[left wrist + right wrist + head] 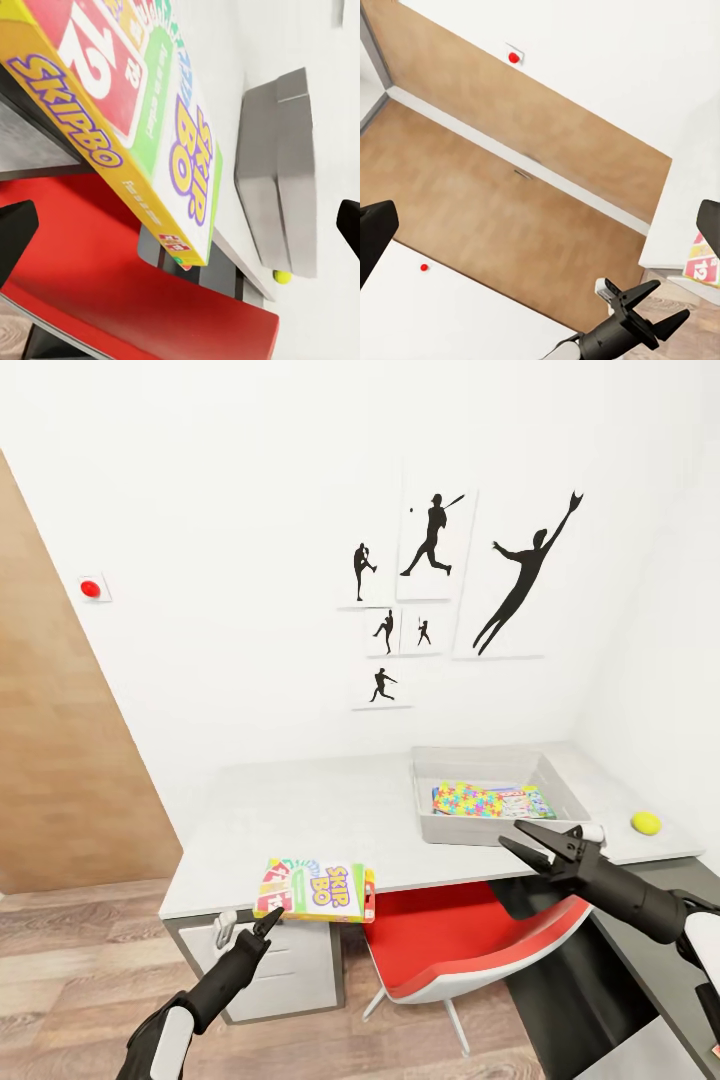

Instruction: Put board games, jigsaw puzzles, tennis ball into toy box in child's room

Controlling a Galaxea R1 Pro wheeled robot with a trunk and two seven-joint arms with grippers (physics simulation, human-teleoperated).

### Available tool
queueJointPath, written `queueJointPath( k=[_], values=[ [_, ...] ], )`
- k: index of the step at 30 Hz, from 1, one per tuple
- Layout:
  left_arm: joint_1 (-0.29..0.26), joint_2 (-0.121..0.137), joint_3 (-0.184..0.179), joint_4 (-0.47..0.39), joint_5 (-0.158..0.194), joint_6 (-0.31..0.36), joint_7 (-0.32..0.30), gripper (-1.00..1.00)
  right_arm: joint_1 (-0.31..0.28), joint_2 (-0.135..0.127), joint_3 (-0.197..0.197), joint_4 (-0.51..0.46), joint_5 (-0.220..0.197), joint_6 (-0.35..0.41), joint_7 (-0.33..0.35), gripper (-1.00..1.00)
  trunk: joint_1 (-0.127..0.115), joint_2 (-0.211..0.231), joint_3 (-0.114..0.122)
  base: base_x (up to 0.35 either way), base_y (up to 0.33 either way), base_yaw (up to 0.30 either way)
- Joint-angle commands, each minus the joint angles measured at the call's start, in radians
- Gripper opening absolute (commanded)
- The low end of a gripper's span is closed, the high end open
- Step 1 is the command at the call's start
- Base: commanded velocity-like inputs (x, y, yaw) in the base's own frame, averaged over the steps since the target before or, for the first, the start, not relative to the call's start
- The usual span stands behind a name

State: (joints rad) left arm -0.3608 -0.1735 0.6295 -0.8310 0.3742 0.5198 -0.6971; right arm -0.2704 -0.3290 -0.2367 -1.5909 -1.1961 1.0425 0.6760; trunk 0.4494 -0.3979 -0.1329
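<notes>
SKIP BO box (318,890) sits lower centre of the head view, at the front edge of the table (300,810), overhanging it toward the red chair (450,945). Looks parked there as a staging spot within reach of the toy box (495,795), which stands centre right on the table

Left gripper (268,922) is at lower left, tip right at the box's near left corner. Can't tell here if it's touching or pinching the box; the fingers read as one dark point from this angle. In the left wrist view the box face (142,127) takes up the upper left, close to the lens, but the gripper is open and a short way off it. Grip state: open, not holding the box

Right gripper (545,847) is right of centre, jaws spread wide, holding nothing, hovering by the toy box's near wall. Probably waiting to take the handover or steady the tray

Toy box already holds a jigsaw puzzle (470,798) and other flat printed items beside it; the near wall cuts them off, count unclear. Tennis ball (646,822) is still on the table at far right, outside the tray

Bed not in frame, so remaining games can't be checked. Right wrist view looks at wardrobe doors (510,195), plus the left gripper (639,313) at the bottom edge
</notes>
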Motion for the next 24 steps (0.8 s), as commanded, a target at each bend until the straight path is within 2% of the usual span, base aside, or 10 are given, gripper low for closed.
queueJointPath(
  k=[1, 7, 11, 17, 22, 24],
  values=[
    [-0.001, -0.001, 0.004, 0.0, 0.003, 0.007, -0.002, 1.0, -0.001, 0.0, -0.002, 0.0, 0.004, 0.005, 0.006, 1.0, 0.001, -0.002, -0.002, 0.0, 0.0, 0.0],
    [-0.001, -0.001, 0.004, 0.0, 0.003, 0.007, -0.002, 1.0, -0.001, 0.0, -0.003, 0.0, 0.004, 0.005, 0.005, 1.0, 0.001, -0.002, -0.002, 0.0, 0.0, 0.0],
    [-0.002, -0.001, 0.004, 0.0, 0.004, 0.008, -0.002, 1.0, -0.001, 0.0, -0.004, 0.0, 0.004, 0.005, 0.006, 1.0, 0.016, -0.03, -0.015, 0.0, 0.0, 0.0],
    [-0.001, -0.001, 0.005, 0.0, 0.004, 0.01, -0.004, 1.0, -0.001, -0.003, -0.004, 0.0, 0.003, 0.005, 0.014, 1.0, 0.016, -0.03, -0.015, 0.0, 0.0, 0.0],
    [-0.001, -0.001, 0.006, 0.0, 0.005, 0.01, -0.007, 1.0, -0.002, -0.007, -0.003, 0.0, 0.003, 0.005, 0.076, 1.0, 0.016, -0.03, -0.015, 0.0, 0.0, 0.0],
    [-0.001, -0.001, 0.007, 0.0, 0.005, 0.011, -0.01, 1.0, -0.002, -0.01, -0.004, 0.0, 0.003, 0.005, 0.146, 1.0, 0.02, -0.037, -0.018, 0.0, 0.0, 0.0]
  ],
)
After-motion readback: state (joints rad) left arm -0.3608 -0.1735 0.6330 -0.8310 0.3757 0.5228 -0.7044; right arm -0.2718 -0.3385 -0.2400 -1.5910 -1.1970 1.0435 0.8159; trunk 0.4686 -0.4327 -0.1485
